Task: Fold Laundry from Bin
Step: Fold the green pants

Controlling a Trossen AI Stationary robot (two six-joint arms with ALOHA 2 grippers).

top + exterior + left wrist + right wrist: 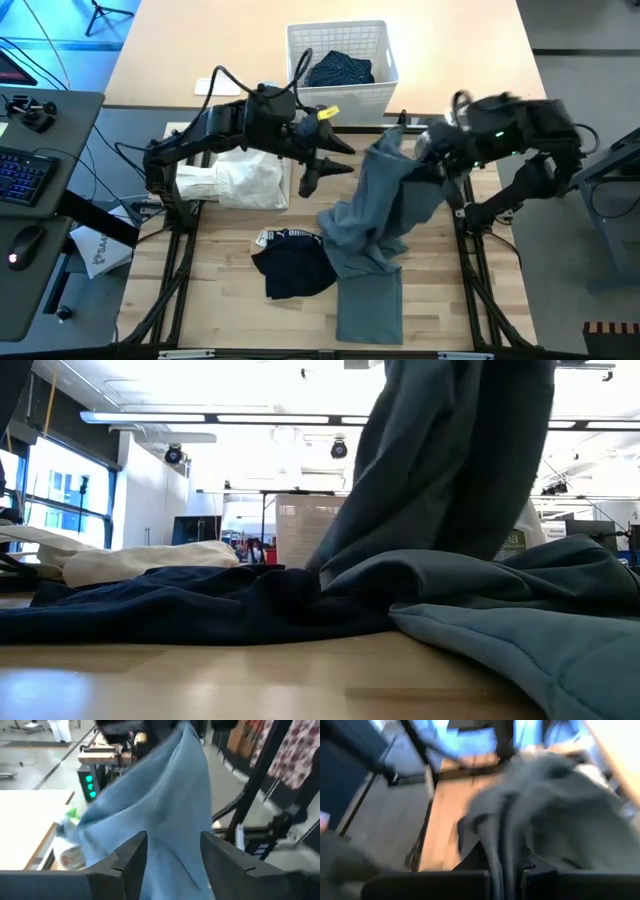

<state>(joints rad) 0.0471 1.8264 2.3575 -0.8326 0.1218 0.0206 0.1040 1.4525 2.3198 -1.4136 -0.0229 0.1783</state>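
Hanging from the right gripper (pixel 425 148), the grey-green top (pixel 375 225) is being held up at its upper edge, with the jaws closed on a bunched fold of the cloth, as the right wrist view is showing (pixel 502 865). The left gripper (pixel 312 172) is standing just beside the garment's hanging edge, clear of it; its fingers (pixel 127 855) are standing parted with the cloth showing beyond the gap, not pinched.

The top is draping downward in long creases, its lower part lying crumpled and then flat on the table (pixel 230 310). It is overlapping a black piece (pixel 293 265) with white lettering, lying beside it. A white cloth (pixel 235 182) is lying under the left arm. The bin (pixel 340 65) is sitting at the far edge of the table, holding a navy dotted garment (pixel 340 70).

The grip point itself is being partly masked by cloth in the high view. The right wrist view is smeared, and the low view is cutting off the top of the hanging garment.
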